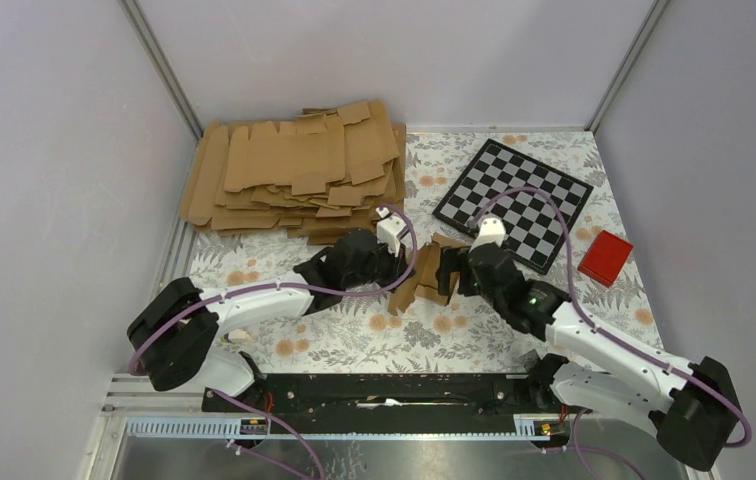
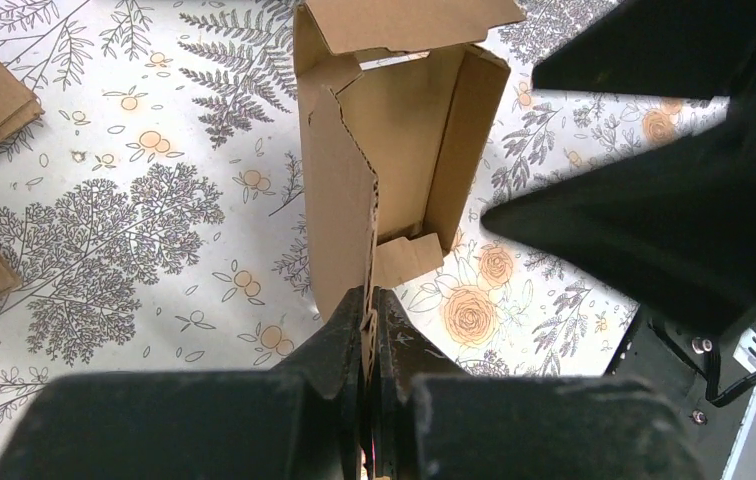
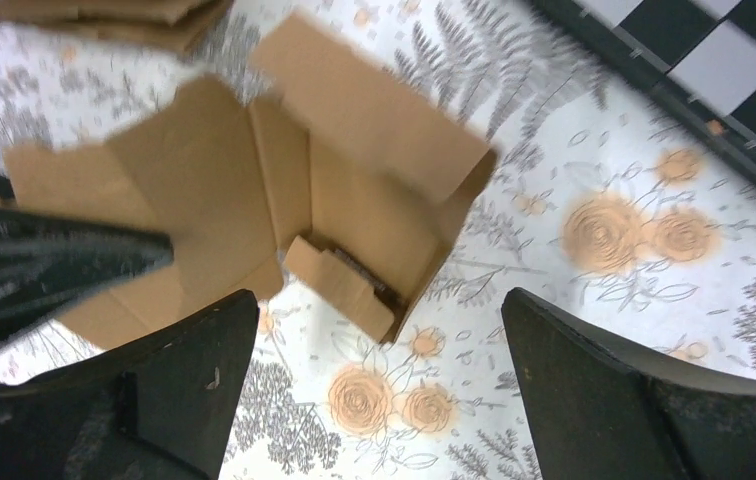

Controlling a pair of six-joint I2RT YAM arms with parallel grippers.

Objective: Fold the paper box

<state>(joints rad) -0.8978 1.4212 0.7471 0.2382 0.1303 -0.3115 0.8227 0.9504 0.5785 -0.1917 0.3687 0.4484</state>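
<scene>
I had the box [image 1: 426, 275] at the middle of the table, only partly formed: walls up around a trough, a small tab loose at one end, and a broad flap lying open. The left gripper [image 2: 369, 303] reached in from 9 o'clock, its fingers pressed together on one thin wall, pinching the card. The right gripper [image 3: 378, 300] hung over the box from 3 o'clock. Its fingers were spread wide, one on either side of the open end, and I could see them touching nothing. The blanks [image 1: 294, 165] lay at 11 o'clock, the checkerboard [image 1: 514, 200] at 1 o'clock and the red block [image 1: 606, 257] at 3 o'clock, all apart from the work.

I judged this to be mid-fold: the body was raised and the ends and lid not yet closed. The left pinch looked like the anchor. Next, I thought, the right fingers would need to come down on the loose tab and press it inward between the walls. The left would have to hold firm while they did, or the card could spring flat or twist out.
</scene>
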